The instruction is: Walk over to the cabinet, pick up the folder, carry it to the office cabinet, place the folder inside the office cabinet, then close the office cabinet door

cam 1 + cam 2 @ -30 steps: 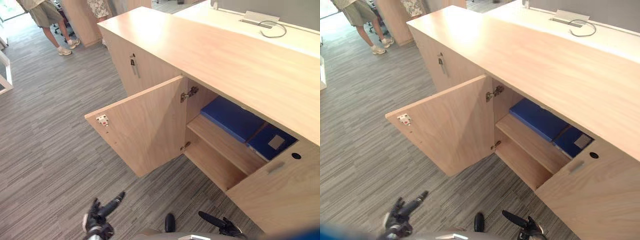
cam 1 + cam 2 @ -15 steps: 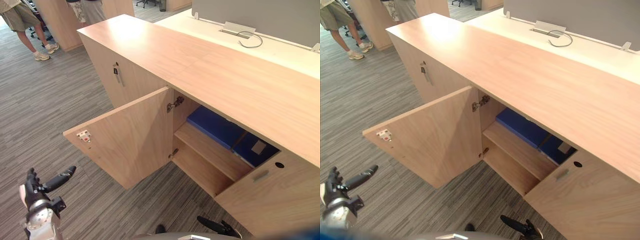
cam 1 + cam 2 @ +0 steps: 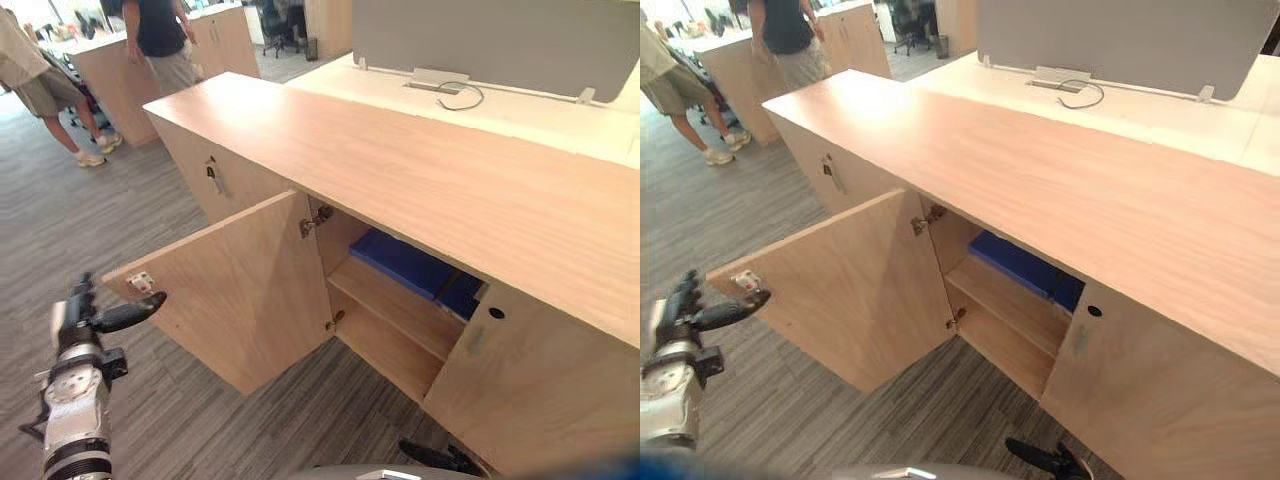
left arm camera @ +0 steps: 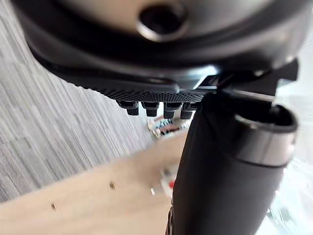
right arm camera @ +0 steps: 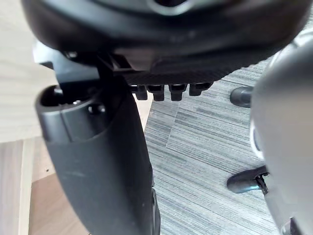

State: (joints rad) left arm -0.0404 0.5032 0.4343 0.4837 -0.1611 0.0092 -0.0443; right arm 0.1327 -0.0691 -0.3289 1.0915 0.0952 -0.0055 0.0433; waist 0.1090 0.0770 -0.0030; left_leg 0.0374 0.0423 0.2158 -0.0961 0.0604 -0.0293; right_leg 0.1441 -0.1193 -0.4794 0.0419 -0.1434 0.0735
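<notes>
1. My left robot hand [image 3: 88, 322] is up beside the open door [image 3: 245, 290], fingers loosely straight and holding nothing, its tip just short of the door's free edge by the latch [image 3: 140, 283]
2. Open carpet floor [image 3: 70, 220] spreads outward and ahead of that robot hand; two people [image 3: 35, 85] stand far beyond it
3. The blue folder [image 3: 405, 260] lies flat on the upper shelf [image 3: 385, 305] inside the office cabinet [image 3: 400, 170], well past the door from my left robot hand
4. My right robot hand [image 3: 432, 457] hangs low, relaxed and empty, near the foot of the closed door [image 3: 530, 390]
</notes>
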